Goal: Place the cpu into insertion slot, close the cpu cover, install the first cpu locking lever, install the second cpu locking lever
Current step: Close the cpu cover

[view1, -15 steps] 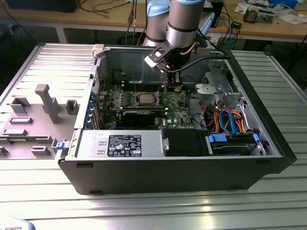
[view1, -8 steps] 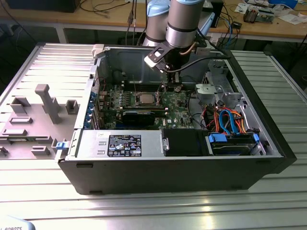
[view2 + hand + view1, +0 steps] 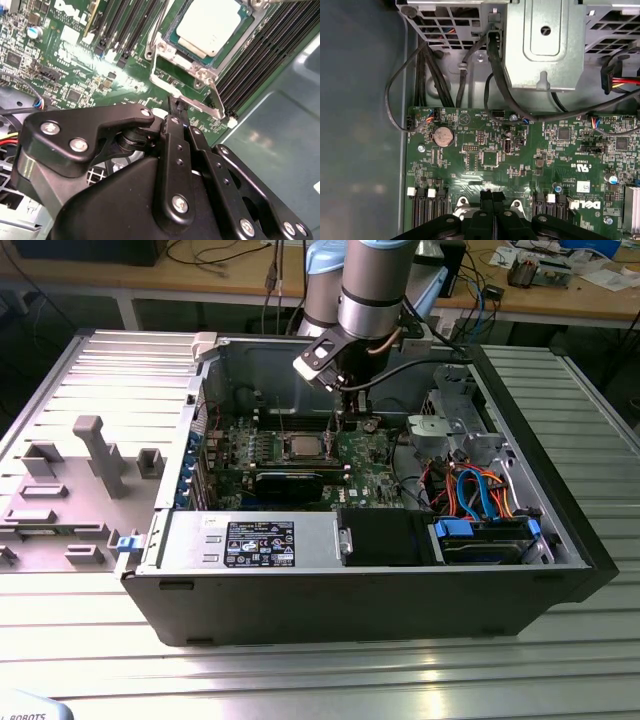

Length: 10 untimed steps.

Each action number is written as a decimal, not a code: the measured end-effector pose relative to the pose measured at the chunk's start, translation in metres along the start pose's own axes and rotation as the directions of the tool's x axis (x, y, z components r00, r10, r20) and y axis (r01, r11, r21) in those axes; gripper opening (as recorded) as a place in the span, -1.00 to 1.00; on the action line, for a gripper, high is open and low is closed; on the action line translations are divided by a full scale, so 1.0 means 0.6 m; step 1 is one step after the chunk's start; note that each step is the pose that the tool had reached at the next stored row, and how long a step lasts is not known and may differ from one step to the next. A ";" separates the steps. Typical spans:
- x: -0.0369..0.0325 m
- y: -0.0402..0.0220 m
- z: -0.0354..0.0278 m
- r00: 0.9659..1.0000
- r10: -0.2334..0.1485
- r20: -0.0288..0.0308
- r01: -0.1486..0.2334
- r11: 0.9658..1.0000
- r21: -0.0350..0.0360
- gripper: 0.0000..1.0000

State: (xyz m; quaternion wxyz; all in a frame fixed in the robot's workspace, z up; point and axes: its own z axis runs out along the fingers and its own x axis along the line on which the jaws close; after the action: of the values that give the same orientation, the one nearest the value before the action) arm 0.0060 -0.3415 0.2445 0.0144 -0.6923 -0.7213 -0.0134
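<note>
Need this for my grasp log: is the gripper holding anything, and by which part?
Nothing is held, as far as shows: the gripper is shut with nothing between its fingers, tips close to the cpu cover.

I read even, diffuse overhead light in the exterior view. The ribbed table (image 3: 330,680) returns pale glare near the lower edge, and the near wall of the computer case (image 3: 350,595) sits in shade. In the second wrist view the cpu (image 3: 207,27) top glares almost white, and the case panel (image 3: 272,135) carries soft reflections. In the first wrist view, shadow pools beneath the drive cage (image 3: 545,45).
</note>
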 end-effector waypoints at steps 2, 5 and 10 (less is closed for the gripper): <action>0.000 -0.005 0.000 1.000 0.000 0.000 0.000 1.000 0.000 -0.79; 0.000 -0.009 0.000 1.000 0.000 0.000 0.000 1.000 0.000 -0.79; 0.000 -0.010 0.000 1.000 0.000 0.000 0.000 1.000 0.000 -0.79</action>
State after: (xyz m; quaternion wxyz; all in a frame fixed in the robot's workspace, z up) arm 0.0002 -0.3415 0.2445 0.0144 -0.6923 -0.7213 -0.0133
